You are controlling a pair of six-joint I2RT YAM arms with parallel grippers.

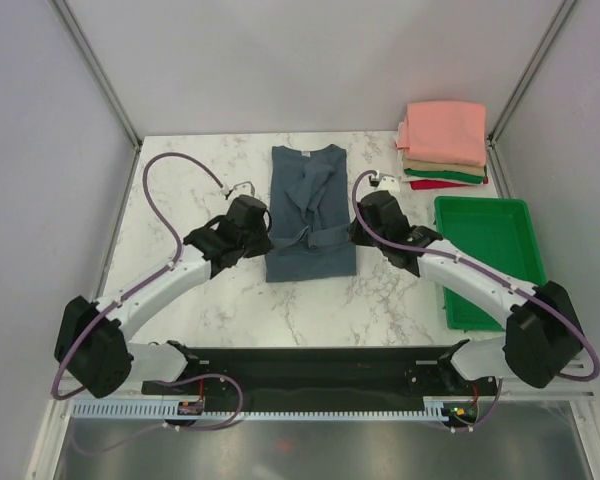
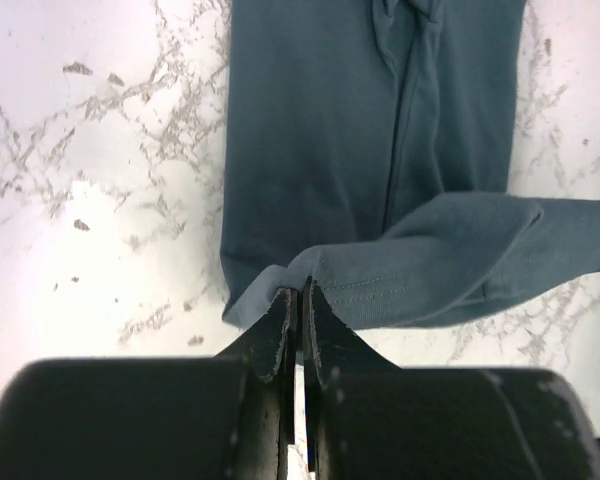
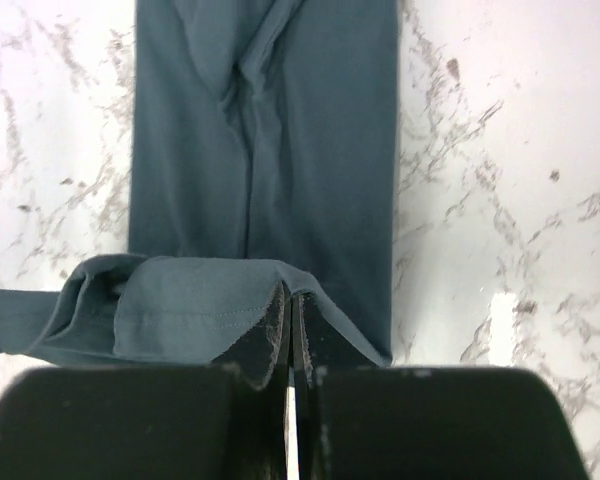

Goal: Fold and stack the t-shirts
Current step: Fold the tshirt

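Observation:
A slate blue-grey t-shirt (image 1: 309,205) lies lengthwise on the marble table, sides folded in to a narrow strip. Its near hem is lifted off the table and stretched between both grippers. My left gripper (image 2: 300,292) is shut on the hem's left corner (image 2: 280,275). My right gripper (image 3: 291,296) is shut on the hem's right corner (image 3: 310,280). In the top view the left gripper (image 1: 265,232) and right gripper (image 1: 355,232) flank the shirt's lower part. A stack of folded t-shirts (image 1: 443,143), salmon-pink on top with tan, green and red beneath, sits at the back right.
A green plastic tray (image 1: 488,258) sits at the right, under the right arm's forearm. Grey walls close in the table on the left, back and right. Bare marble shows to the left of the shirt (image 1: 180,190).

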